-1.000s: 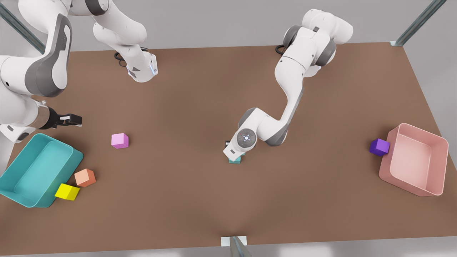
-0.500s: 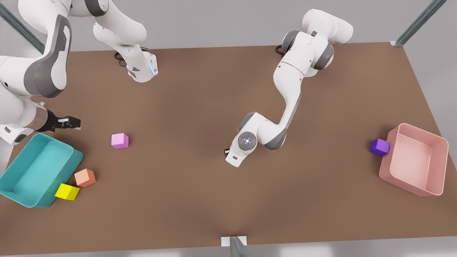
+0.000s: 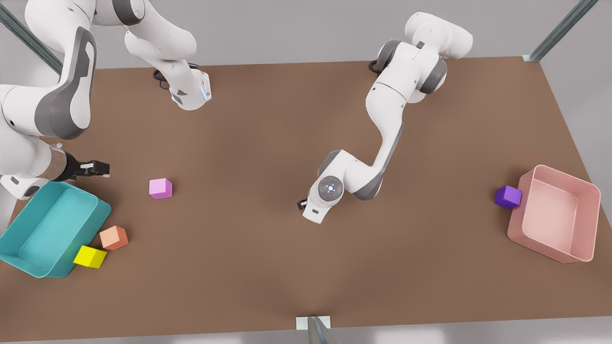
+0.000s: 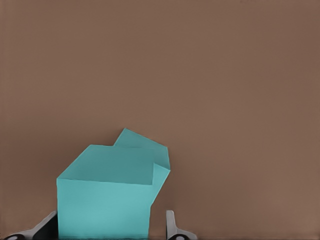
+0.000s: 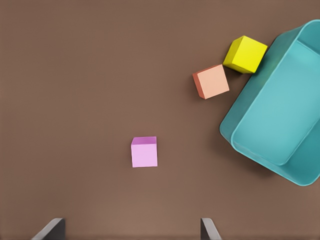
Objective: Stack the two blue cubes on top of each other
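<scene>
Your left gripper (image 4: pixel 110 232) has fingers spread around the upper blue cube (image 4: pixel 105 192), which sits skewed on the lower blue cube (image 4: pixel 145 142) mid-table. Release step, probably; next lift straight up. Right gripper (image 5: pixel 132 230) waits open above the pink cube (image 5: pixel 144 152).

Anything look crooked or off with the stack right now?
Yes: in the left wrist view the upper blue cube sits twisted on the lower blue cube, corners not aligned. The open left gripper straddles them. The right gripper waits, open, by the teal bin.
</scene>
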Tool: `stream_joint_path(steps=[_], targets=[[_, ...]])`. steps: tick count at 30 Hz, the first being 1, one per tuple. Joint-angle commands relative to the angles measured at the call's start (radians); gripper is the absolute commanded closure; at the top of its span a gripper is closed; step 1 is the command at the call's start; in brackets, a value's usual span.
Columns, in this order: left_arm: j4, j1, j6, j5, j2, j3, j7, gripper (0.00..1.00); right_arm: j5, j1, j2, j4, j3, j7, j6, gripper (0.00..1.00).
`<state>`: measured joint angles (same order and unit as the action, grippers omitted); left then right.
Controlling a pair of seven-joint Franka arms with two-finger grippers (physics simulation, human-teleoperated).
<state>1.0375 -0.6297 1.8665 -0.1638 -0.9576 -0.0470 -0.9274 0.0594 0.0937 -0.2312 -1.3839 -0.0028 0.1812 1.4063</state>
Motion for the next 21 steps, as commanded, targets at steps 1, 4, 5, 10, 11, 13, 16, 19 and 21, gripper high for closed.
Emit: stream_joint_path(steps=[1, 4, 5, 10, 11, 13, 16, 19, 21], targets=[[-0.001, 0.001, -0.072, 0.000, 0.004, -0.007, -0.090, 0.00, -0.001, 0.000, 0.001, 0.000, 0.000, 0.006, -0.001, 0.00], [-0.001, 0.004, -0.115, -0.003, 0.007, -0.021, -0.102, 0.00, -0.001, 0.000, 0.001, 0.000, 0.000, 0.006, -0.001, 0.00], [0.001, 0.004, -0.115, -0.006, 0.040, -0.022, -0.105, 0.00, -0.001, 0.000, 0.001, 0.000, 0.000, 0.006, -0.001, 0.00], [0.001, 0.002, -0.190, -0.030, 0.066, -0.044, -0.119, 0.00, -0.001, 0.000, 0.001, 0.000, 0.000, 0.006, -0.001, 0.00], [-0.001, 0.004, -0.255, -0.028, 0.086, -0.042, -0.116, 0.00, -0.001, 0.000, 0.001, 0.000, 0.000, 0.006, 0.000, 0.00], [-0.001, 0.189, -0.570, -0.016, 0.279, -0.040, 0.112, 0.00, -0.001, 0.000, 0.003, 0.003, 0.000, 0.009, 0.000, 0.00], [-0.001, 0.446, -0.724, 0.216, 0.468, -0.036, 0.801, 0.00, 0.002, -0.002, 0.038, -0.009, 0.001, 0.015, 0.085, 0.00], [0.173, 0.622, -0.691, 0.236, 0.706, -0.143, 0.930, 0.00, 0.004, -0.002, 0.072, -0.046, 0.006, 0.021, 0.163, 0.00], [0.179, 0.608, -0.721, 0.244, 0.746, -0.142, 0.930, 0.00, 0.004, -0.003, 0.075, -0.046, 0.006, 0.021, 0.166, 0.00]])
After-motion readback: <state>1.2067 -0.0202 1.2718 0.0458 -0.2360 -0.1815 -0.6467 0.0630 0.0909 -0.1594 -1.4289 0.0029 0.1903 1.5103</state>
